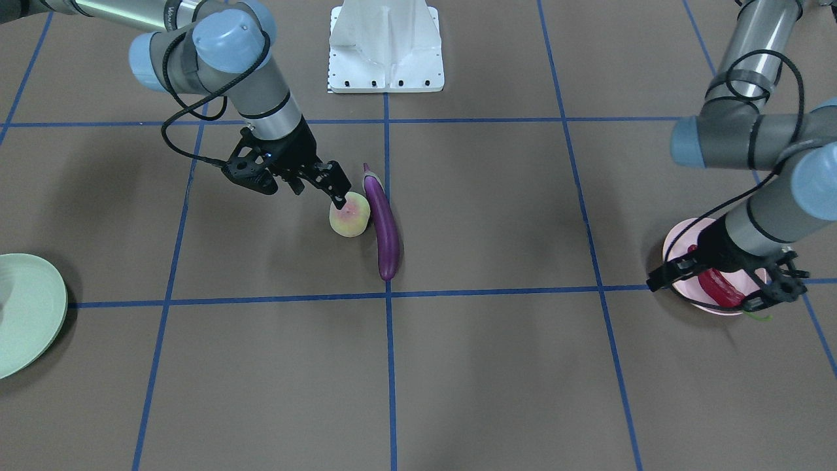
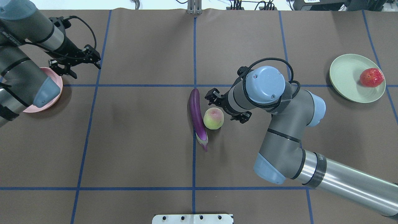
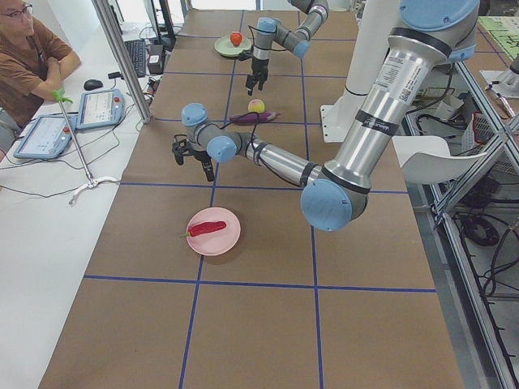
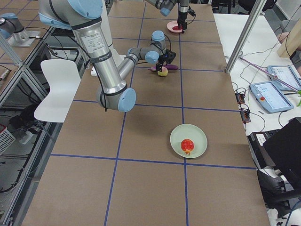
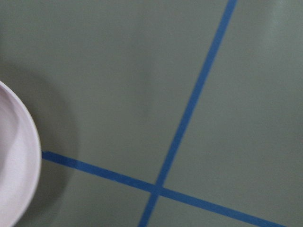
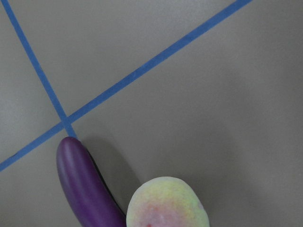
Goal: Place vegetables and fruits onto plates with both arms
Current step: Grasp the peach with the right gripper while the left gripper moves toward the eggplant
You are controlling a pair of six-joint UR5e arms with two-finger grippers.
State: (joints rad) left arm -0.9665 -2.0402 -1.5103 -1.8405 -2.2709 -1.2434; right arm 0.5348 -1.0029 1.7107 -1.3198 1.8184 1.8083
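The purple eggplant [image 2: 197,114] lies on the table near the middle, with the pale peach [image 2: 213,118] touching its side. My right gripper [image 2: 224,108] is open and raised above the peach's height, not yet down at it. The right wrist view shows the peach [image 6: 166,204] and the eggplant [image 6: 83,185] just below. The red chili [image 1: 719,288] lies on the pink plate [image 2: 57,81]. My left gripper [image 2: 87,71] is open and empty, raised just off that plate. The red-orange fruit [image 2: 371,77] sits on the green plate [image 2: 345,77].
The white base block [image 1: 386,49] stands at the robot's table edge. Blue tape lines cross the brown table. An operator [image 3: 32,49] sits at a side desk with tablets beyond the table's left end.
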